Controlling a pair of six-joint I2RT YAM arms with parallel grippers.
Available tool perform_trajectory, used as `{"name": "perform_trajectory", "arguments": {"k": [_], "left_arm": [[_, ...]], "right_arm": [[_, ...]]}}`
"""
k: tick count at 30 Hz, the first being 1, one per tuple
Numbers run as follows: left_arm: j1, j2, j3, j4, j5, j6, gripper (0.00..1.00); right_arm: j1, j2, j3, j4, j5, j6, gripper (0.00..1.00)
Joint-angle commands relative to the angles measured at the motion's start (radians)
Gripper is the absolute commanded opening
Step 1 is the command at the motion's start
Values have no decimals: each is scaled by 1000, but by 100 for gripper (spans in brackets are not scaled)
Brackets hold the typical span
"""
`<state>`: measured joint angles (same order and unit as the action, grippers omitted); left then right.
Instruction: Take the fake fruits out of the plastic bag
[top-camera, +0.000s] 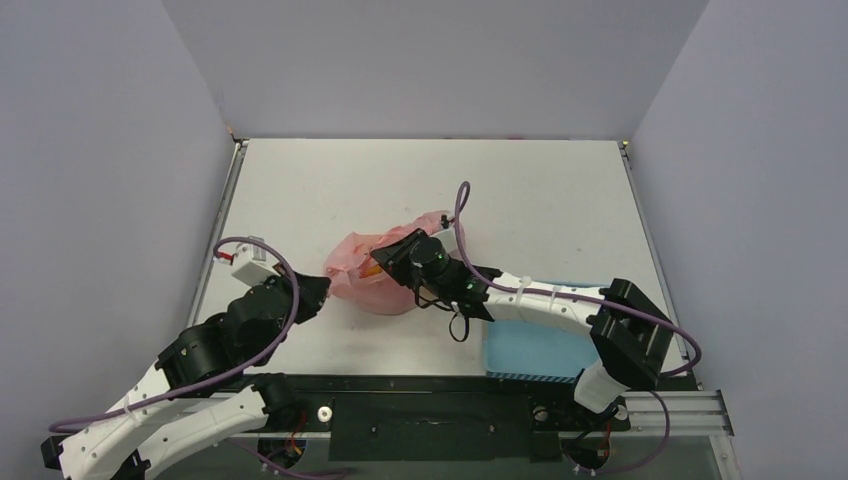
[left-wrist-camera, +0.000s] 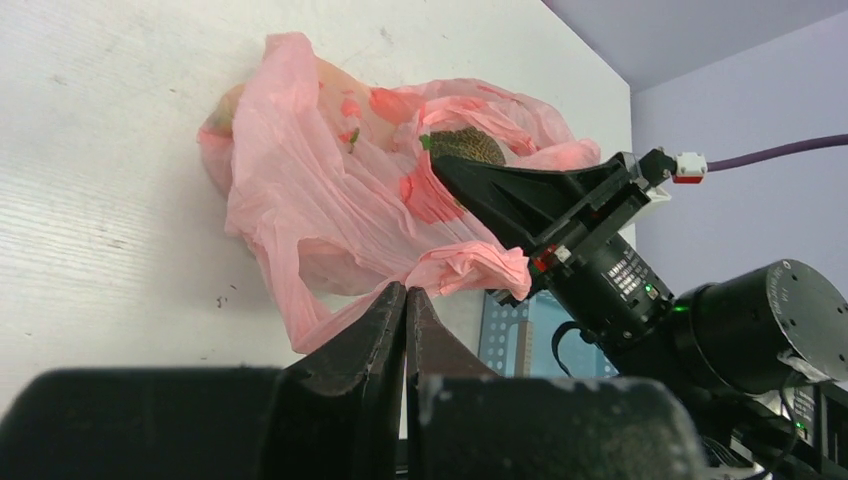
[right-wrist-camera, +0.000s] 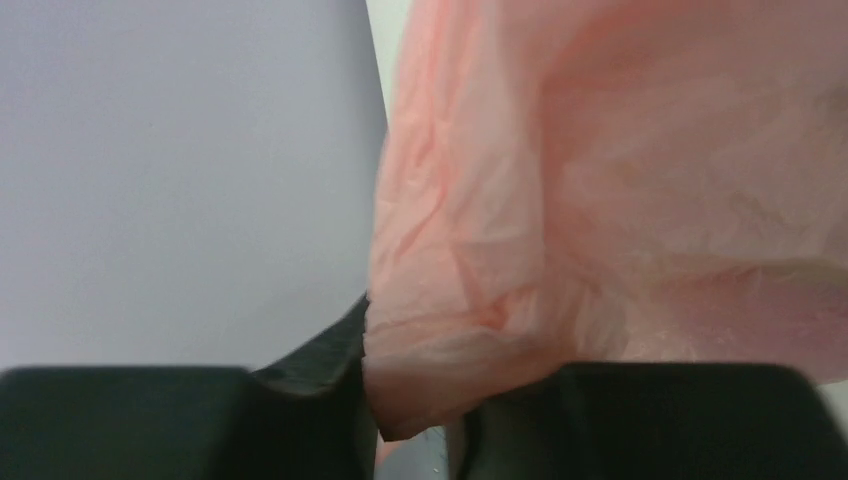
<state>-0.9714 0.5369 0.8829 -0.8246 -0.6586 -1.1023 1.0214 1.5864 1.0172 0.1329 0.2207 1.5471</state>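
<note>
The pink plastic bag (top-camera: 372, 272) lies crumpled mid-table, with fruits inside. In the left wrist view the bag (left-wrist-camera: 330, 190) shows the grey-green netted melon (left-wrist-camera: 465, 146) through its film; the other fruits are only blurred shapes. My left gripper (top-camera: 322, 288) is at the bag's left edge, its jaws (left-wrist-camera: 405, 292) shut with a strip of the bag's plastic running into the tips. My right gripper (top-camera: 395, 256) reaches over the bag from the right. It is shut on a bunched fold of the bag (right-wrist-camera: 480, 300) between its fingers (right-wrist-camera: 320, 350).
A blue perforated basket (top-camera: 535, 348) sits at the near right under the right arm, and shows in the left wrist view (left-wrist-camera: 508, 335). The right arm and its purple cable (top-camera: 462, 205) cross over the bag. Grey walls enclose the white table (top-camera: 520, 200).
</note>
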Motion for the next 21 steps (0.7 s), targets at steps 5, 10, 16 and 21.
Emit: {"name": "perform_trajectory", "arguments": {"k": [5, 10, 16, 21], "left_arm": [[5, 61, 172, -203, -344, 20, 0], [5, 141, 323, -338, -524, 113, 0], [7, 127, 379, -371, -588, 123, 0], [5, -14, 311, -366, -420, 41, 0]], "right_arm": [[-48, -34, 88, 113, -183, -103, 0], [-157, -72, 166, 183, -369, -221, 0], [-329, 36, 421, 147, -774, -230, 0], [-450, -18, 294, 246, -893, -236, 1]]}}
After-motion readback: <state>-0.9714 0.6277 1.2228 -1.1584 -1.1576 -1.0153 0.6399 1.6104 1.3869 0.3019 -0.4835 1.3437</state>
